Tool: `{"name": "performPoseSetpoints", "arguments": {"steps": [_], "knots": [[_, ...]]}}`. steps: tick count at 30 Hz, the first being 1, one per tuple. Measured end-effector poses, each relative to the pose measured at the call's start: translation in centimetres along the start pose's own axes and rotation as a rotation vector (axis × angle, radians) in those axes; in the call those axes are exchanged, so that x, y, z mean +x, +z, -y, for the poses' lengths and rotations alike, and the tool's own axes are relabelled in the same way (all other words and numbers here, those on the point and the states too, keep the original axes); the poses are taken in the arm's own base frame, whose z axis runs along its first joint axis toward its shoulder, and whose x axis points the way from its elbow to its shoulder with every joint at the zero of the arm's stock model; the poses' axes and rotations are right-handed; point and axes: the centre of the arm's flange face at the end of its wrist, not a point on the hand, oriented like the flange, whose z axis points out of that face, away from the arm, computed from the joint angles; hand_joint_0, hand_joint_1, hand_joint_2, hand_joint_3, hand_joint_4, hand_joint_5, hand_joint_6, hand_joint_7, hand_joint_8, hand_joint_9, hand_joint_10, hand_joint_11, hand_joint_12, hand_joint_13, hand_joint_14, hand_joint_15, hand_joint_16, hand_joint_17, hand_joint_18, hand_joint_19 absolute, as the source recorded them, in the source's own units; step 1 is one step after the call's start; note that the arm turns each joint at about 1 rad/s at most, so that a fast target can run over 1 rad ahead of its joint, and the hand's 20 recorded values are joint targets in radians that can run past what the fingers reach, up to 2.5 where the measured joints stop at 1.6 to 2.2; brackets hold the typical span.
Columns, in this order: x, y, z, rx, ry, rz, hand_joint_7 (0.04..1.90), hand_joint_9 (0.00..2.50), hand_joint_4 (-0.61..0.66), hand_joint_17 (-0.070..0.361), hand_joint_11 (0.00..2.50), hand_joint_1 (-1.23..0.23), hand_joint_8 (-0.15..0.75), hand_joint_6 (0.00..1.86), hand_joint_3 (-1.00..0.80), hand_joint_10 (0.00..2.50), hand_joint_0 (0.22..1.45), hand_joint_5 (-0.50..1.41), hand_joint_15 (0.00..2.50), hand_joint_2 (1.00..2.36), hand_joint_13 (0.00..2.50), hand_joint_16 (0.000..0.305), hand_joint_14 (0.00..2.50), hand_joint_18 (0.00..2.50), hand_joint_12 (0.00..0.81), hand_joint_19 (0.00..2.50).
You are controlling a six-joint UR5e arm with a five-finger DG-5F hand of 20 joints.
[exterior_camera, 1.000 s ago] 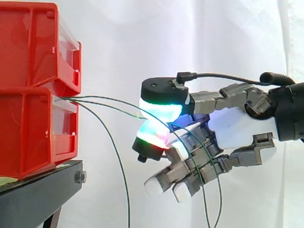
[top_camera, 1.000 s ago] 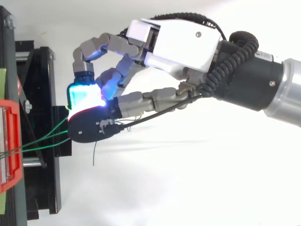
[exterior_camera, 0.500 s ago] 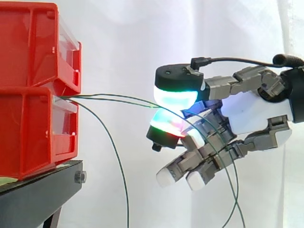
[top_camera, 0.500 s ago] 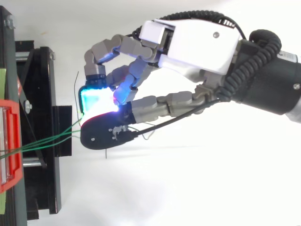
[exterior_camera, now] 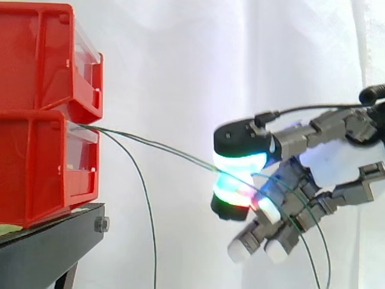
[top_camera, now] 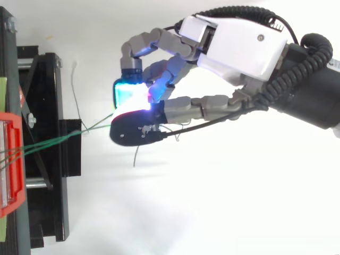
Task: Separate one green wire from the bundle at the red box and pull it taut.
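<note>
Sideways on, the hand [exterior_camera: 340, 162] pinches a green wire [exterior_camera: 159, 147] between glowing fingertips [exterior_camera: 240, 161]. It draws the wire nearly straight from the red box [exterior_camera: 36, 162], apart from a slack strand [exterior_camera: 150, 217]. From above, the wire [top_camera: 53, 141] slants from box to pinch.

1. The red bins [exterior_camera: 36, 150] look like glossy moulded plastic with clear plastic fronts.
2. The stand [exterior_camera: 48, 241] is matt black metal.
3. The curtain [exterior_camera: 180, 60] is soft white cloth.
4. The green wire [exterior_camera: 144, 141] is thin and smooth-coated.
5. The hand [top_camera: 239, 42] has a smooth white plastic shell.
</note>
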Motion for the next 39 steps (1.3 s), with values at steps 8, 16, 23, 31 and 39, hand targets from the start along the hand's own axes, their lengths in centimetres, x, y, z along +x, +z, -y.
{"name": "performPoseSetpoints", "arguments": {"steps": [8,16,23,31,39], "knots": [[0.3,-0.3,2.3,0.030,-0.040,0.030,1.36,1.01,0.02,0.117,0.95,-0.76,0.272,0.86,-0.07,0.02,0.59,-0.14,0.40,1.03,0.76,0.052,0.02,0.76,0.356,0.63],[-1.0,-0.9,3.0,0.090,-0.062,0.140,1.35,1.05,0.02,0.115,1.08,-0.76,0.270,0.87,-0.08,0.03,0.59,-0.14,0.48,1.03,0.83,0.051,0.02,0.77,0.354,0.65],[-1.1,-1.2,3.2,0.107,-0.061,0.155,1.34,1.06,0.02,0.114,1.06,-0.75,0.273,0.87,-0.08,0.03,0.60,-0.14,0.51,1.03,0.88,0.051,0.02,0.78,0.354,0.65],[-0.3,-0.9,2.8,0.066,-0.038,0.143,1.35,1.05,0.03,0.115,1.00,-0.75,0.279,0.87,-0.08,0.03,0.59,-0.14,0.51,1.03,0.88,0.051,0.02,0.79,0.353,0.65],[3.3,-0.5,5.6,-0.035,0.012,-0.003,1.34,1.04,0.03,0.114,0.97,-0.74,0.275,0.87,-0.08,0.03,0.59,-0.14,0.51,1.03,0.87,0.051,0.02,0.79,0.352,0.65]]}}
